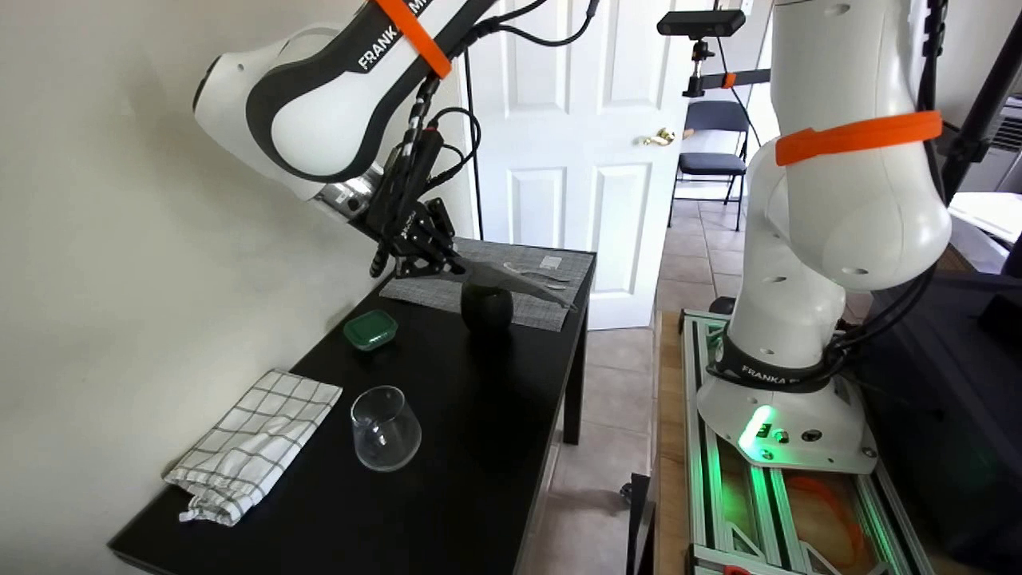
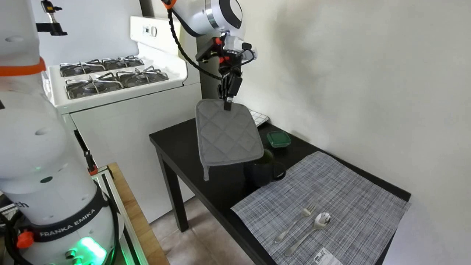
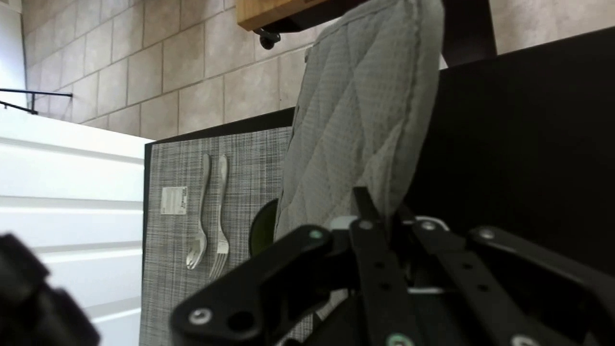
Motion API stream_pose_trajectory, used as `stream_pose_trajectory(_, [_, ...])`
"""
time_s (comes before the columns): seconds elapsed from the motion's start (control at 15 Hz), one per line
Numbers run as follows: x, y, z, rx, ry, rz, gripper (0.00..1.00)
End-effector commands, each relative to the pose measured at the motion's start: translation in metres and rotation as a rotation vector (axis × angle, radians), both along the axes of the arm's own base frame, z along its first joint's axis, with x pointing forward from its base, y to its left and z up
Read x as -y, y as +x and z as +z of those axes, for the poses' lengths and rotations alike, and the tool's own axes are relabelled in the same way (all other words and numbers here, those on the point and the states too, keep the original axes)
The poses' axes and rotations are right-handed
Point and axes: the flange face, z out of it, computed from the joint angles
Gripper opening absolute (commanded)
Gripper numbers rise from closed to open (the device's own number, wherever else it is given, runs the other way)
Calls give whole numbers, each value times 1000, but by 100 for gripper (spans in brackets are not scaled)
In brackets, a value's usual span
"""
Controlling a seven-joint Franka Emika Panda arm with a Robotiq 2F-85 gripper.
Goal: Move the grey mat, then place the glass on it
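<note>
The fingers (image 2: 227, 106) are drawn nearly together, parted only by the thickness of the quilted grey mat (image 2: 228, 136), which they pinch at one edge. The rest of it slopes out and down from their tips, above the surface (image 1: 471, 495); whether it touches the dark mug (image 2: 257, 173) below cannot be told. The glass (image 1: 386, 435) stands on the surface, lower than the fingers and well apart.

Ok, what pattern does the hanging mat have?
The grey mat has quilted diamonds, clearest in an exterior view.
</note>
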Motion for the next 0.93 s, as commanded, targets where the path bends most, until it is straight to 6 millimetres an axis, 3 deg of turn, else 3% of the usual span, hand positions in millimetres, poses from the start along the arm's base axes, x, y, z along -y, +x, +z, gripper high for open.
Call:
stream_pose_trajectory(0.0, [-18,12,2,0,110,35,2])
stream_pose_trajectory(0.6, [-32,25,12,-4,236,76,2])
stream_pose_trajectory(0.87, [-38,30,-3,-26,222,137,2])
